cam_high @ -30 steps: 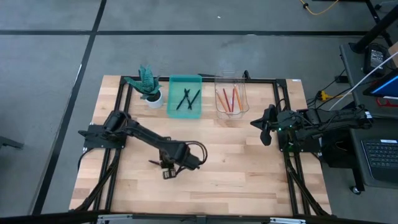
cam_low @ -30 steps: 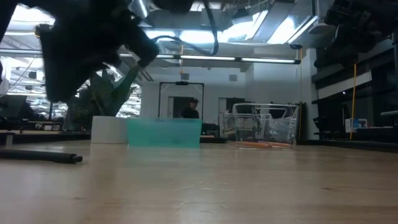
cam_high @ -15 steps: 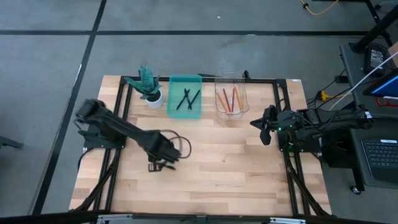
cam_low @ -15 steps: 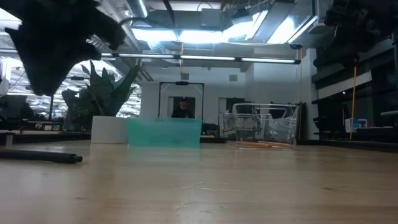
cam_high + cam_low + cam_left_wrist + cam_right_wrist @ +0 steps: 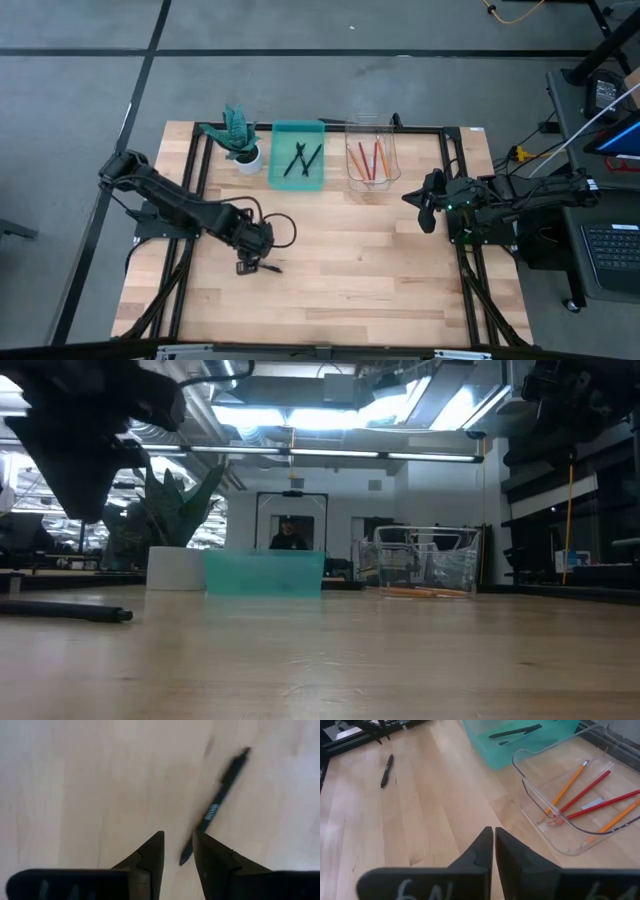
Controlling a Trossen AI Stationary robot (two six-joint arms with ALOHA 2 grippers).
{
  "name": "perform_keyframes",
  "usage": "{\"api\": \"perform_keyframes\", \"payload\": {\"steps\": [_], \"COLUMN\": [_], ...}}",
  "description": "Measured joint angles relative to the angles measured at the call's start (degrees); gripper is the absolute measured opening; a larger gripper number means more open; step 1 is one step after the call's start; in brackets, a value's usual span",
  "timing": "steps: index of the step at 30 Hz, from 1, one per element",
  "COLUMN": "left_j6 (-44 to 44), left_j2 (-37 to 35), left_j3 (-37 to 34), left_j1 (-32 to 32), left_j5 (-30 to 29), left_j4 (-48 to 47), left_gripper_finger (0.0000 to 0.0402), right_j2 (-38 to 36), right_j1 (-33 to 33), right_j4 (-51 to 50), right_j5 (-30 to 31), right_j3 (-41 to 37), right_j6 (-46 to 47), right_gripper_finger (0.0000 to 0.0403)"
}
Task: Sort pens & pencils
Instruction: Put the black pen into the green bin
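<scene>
Left gripper (image 5: 177,852) hovers, fingers slightly parted, above last black pen (image 5: 215,807) lying loose on table (image 5: 400,270). Off-centre closing could roll it away. Right gripper (image 5: 493,842), pressed together, waits at the table's right edge.

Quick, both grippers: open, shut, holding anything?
Left gripper: slightly open, empty, above the loose black pen on the wooden table.
Right gripper: shut, empty.

Black pens (image 5: 516,731) lie in a teal tray (image 5: 297,175); orange and red pencils (image 5: 583,794) fill a clear tray (image 5: 373,181). The worktop (image 5: 340,290) is pale striped wood.
</scene>
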Motion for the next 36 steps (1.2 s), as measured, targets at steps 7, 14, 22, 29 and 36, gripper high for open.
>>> {"api": "perform_keyframes", "payload": {"steps": [7, 14, 22, 29, 36], "left_j6": [3.66, 12.21, 15.55, 17.33, 13.86], "left_j2": [1.75, 7.68, 13.22, 17.04, 19.01], "left_j3": [0.0, 0.0, 0.0, 0.1, 0.28], "left_j1": [0.58, -1.83, -2.79, -2.83, -2.62], "left_j5": [3.41, 4.96, 4.92, 5.03, 4.83], "left_j4": [2.39, 5.14, 9.94, 12.83, 13.31], "left_gripper_finger": [0.0133, 0.015, 0.0147, 0.0147, 0.0147], "right_j2": [0.02, 0.02, 0.02, 0.02, 0.0], "right_j1": [0.01, 0.0, -0.01, 0.0, 0.01], "right_j4": [0.0, 0.42, 0.54, 0.83, 0.83], "right_j5": [0.0, 0.0, 0.0, 0.0, 0.0], "right_j3": [0.0, 0.0, 0.0, 0.0, 0.0], "right_j6": [0.13, 0.13, 0.15, 0.04, 0.02], "right_gripper_finger": [0.0021, 0.0021, 0.0021, 0.0021, 0.0021]}}
